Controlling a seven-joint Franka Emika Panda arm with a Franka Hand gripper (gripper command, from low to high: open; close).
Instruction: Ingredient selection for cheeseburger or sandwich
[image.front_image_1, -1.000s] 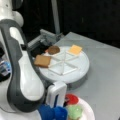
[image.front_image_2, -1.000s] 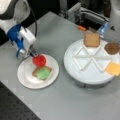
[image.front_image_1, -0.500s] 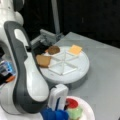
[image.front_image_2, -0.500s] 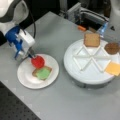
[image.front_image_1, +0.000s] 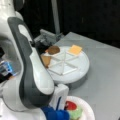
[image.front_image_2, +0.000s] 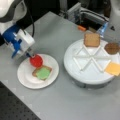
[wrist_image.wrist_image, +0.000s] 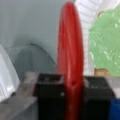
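Note:
My gripper (image.front_image_2: 30, 57) is shut on the red round tomato (image.front_image_2: 36, 60), holding it edge-on over the white plate (image.front_image_2: 26, 77), just beside the stack. The wrist view shows the tomato (wrist_image.wrist_image: 70, 60) clamped between the dark fingers (wrist_image.wrist_image: 48, 92). On the plate lies a bread slice topped with green lettuce (image.front_image_2: 43, 73), also seen as lettuce (wrist_image.wrist_image: 106, 42) and lettuce (image.front_image_1: 76, 113). The divided white tray (image.front_image_2: 75, 65) holds a bread slice (image.front_image_2: 91, 40), a dark-brown patty (image.front_image_2: 112, 48) and an orange cheese square (image.front_image_2: 113, 68). In a front view the tomato (image.front_image_1: 70, 105) shows behind the arm.
The arm's white and grey body (image.front_image_1: 30, 75) fills a front view's left and hides part of the plate (image.front_image_1: 88, 110). Grey equipment (image.front_image_2: 82, 12) and a small orange item (image.front_image_2: 81, 28) sit beyond the tray. The grey table (image.front_image_2: 62, 102) ends at a dark perforated edge at bottom left.
The gripper with the tomato has shifted slightly over the plate; the stack and the tray pieces have not moved.

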